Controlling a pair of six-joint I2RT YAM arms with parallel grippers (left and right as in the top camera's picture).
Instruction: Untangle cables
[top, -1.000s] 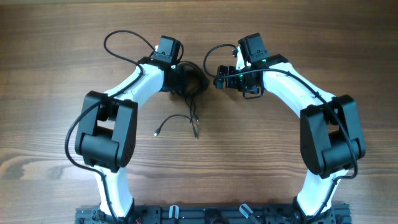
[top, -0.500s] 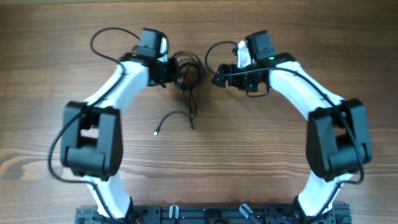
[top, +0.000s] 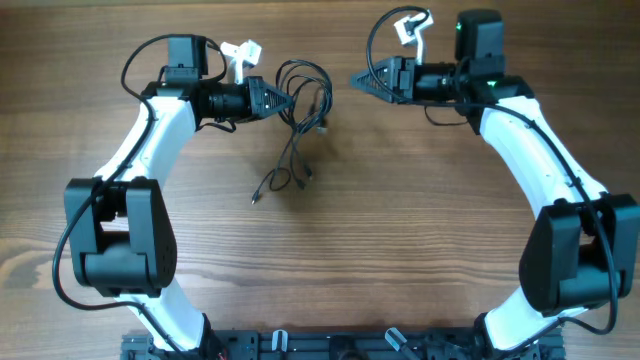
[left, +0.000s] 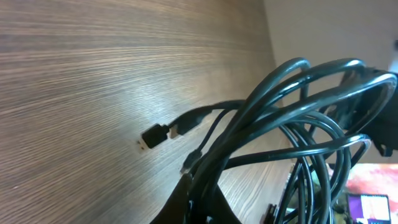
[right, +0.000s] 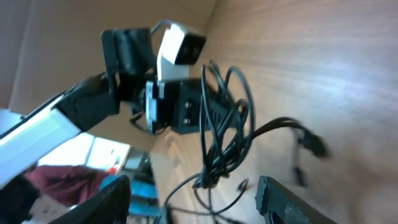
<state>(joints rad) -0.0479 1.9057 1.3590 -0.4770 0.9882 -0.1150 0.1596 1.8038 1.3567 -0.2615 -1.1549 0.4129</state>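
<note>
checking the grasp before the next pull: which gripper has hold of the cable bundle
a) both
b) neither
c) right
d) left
d: the left gripper is pinched shut on the cables, while the right gripper stands open, apart from them.

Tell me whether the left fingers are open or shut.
Shut on the cables: in the left wrist view the left fingers pinch together around the strands, with no gap showing.

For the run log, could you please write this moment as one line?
left end effector: shut on cables | right end effector: open, holding nothing | cables: one tangled bundle
</note>
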